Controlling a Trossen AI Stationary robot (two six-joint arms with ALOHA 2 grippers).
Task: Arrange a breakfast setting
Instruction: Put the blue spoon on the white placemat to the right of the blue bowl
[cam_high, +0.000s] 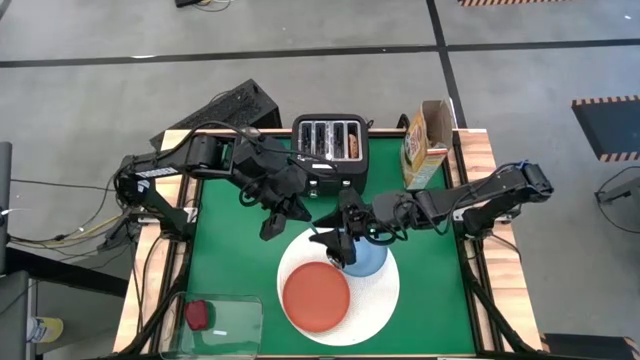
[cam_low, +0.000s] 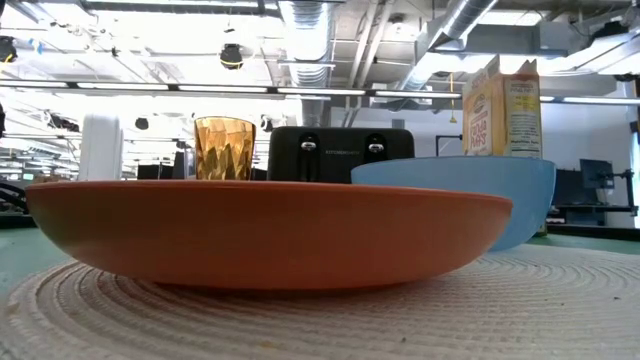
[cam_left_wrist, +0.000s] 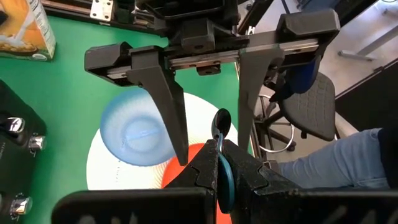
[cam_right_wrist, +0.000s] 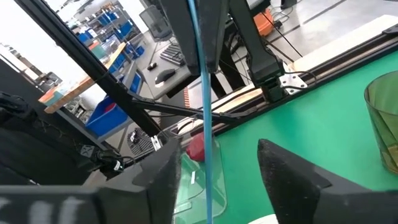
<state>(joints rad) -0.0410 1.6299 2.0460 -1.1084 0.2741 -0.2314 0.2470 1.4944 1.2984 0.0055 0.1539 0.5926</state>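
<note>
- While the left pincer (cam_left_wrist: 219, 159) is clamped shut on the small dark spoon (cam_left_wrist: 221, 122), the right pincer (cam_right_wrist: 217, 149) faces it over the middle of the desk (cam_high: 230, 260).
- Spoon: thin blue handle pinched between the left fingers, dark head sticking out past their tips, towards the right pincer.
- Right pincer: jaws apart, one finger on each side of the spoon. There is a gap on both sides and no contact visible. The right wrist view shows the blue handle running straight between its fingers.
- Blue bowl (cam_high: 372, 260): directly under the right pincer, sitting on the large white round plate (cam_high: 388, 295). Looks empty from the left wrist view.
- Smaller orange-red plate (cam_high: 316, 297): on the same white plate, just beside the bowl, nearer the front desk edge than both pincers.
- Low view: the white plate's surface looks ribbed like a coiled mat.
- Black toaster (cam_high: 330, 146): behind both pincers, at the back desk edge.
- Cereal box (cam_high: 425, 142): back corner, beside the right arm.
- Amber glass (cam_low: 224, 148): stands beside the toaster in the low view.
- Dark red food piece (cam_high: 198, 315): in a clear container (cam_high: 232, 325) at the front corner, well apart from the left pincer.
</note>
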